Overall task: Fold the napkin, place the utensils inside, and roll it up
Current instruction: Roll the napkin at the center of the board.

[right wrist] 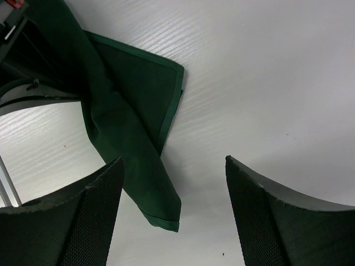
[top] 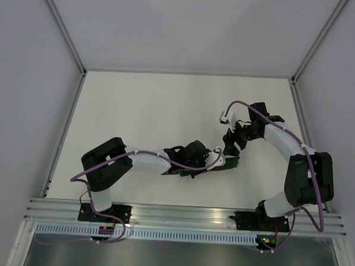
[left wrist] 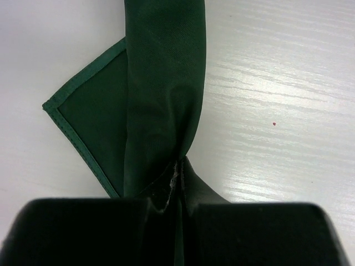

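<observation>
The dark green napkin (left wrist: 165,77) is rolled into a narrow tube, with one flat hemmed corner (left wrist: 91,119) spread on the table to its left. My left gripper (left wrist: 180,166) is shut partway along that roll. In the top view the napkin (top: 230,164) peeks out beside the left gripper (top: 215,159). My right gripper (right wrist: 173,160) is moving, open, a little way above the table. The roll's free end (right wrist: 161,208) lies on the table below its fingers, touching neither. The utensils are hidden.
The white table (top: 155,108) is bordered by grey enclosure walls and metal corner posts (top: 61,28). An aluminium rail (top: 179,213) carrying both arm bases runs along the near edge. Purple cables trail over both arms. A tiny red speck (left wrist: 274,123) marks the table.
</observation>
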Robot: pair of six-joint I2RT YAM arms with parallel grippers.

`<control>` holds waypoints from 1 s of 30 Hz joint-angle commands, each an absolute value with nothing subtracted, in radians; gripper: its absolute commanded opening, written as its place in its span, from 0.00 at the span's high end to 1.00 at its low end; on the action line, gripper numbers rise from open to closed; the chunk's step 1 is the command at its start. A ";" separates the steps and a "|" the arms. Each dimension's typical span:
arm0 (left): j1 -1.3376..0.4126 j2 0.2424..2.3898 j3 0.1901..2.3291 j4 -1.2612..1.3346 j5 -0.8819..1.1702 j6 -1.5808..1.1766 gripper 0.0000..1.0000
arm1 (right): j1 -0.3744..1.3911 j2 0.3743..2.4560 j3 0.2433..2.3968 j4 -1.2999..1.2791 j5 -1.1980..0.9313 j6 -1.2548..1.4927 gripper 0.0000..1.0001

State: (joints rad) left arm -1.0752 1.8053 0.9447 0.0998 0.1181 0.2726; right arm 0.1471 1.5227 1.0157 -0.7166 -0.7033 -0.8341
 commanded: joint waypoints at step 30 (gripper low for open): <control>-0.979 1.844 1.129 -0.080 0.193 0.219 0.74 | 0.184 1.763 0.996 -0.538 -0.604 -0.811 0.43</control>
